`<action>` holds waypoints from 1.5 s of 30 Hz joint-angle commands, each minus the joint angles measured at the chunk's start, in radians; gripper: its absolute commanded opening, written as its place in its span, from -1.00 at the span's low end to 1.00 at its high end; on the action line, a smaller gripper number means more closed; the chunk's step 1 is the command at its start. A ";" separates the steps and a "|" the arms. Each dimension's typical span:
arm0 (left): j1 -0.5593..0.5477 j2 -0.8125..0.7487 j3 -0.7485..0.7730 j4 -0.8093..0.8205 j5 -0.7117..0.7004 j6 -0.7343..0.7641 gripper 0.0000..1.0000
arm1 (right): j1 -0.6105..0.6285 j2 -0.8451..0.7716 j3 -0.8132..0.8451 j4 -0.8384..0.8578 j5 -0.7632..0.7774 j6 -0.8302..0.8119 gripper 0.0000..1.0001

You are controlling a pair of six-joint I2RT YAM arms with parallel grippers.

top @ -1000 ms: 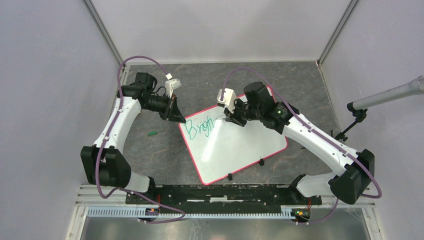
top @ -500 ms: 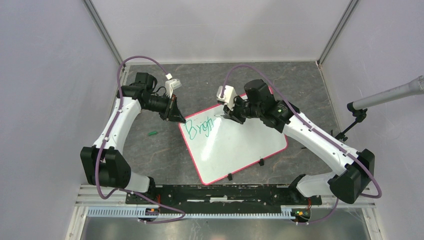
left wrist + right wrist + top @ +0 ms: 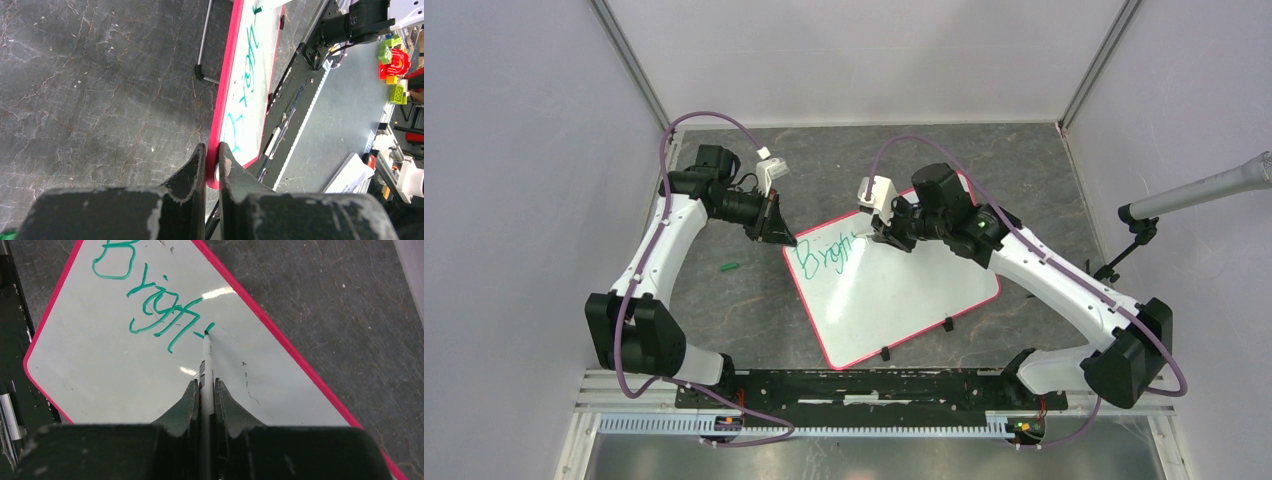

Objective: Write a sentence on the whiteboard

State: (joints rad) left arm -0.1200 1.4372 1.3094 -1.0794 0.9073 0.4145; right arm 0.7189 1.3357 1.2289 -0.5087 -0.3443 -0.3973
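Note:
The whiteboard lies tilted on the dark table, white with a red-pink rim. Green lettering near its far-left corner reads "Bright"; in the right wrist view the lettering ends in a short fresh stroke. My left gripper is shut on the board's corner rim. My right gripper is shut on a white marker, whose tip touches the board just right of the last letter.
A small green marker cap lies on the table left of the board. Black clips sit on the board's near edge. A microphone stand stands at the right. The black base rail runs along the near edge.

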 commanded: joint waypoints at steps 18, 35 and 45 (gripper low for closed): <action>-0.035 0.008 -0.016 -0.002 -0.037 0.074 -0.95 | -0.003 -0.083 -0.055 -0.036 0.064 -0.021 -1.00; -0.044 0.084 0.099 -0.070 -0.099 0.164 -0.95 | -0.003 -0.095 0.044 -0.075 -0.013 -0.025 -1.00; -0.048 0.186 0.229 -0.140 -0.127 0.247 -0.95 | -0.003 -0.101 0.049 -0.096 -0.051 -0.040 -1.00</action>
State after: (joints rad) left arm -0.1421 1.5700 1.4734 -1.2186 0.8543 0.5369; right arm 0.7177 1.2598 1.2274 -0.6010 -0.3561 -0.4210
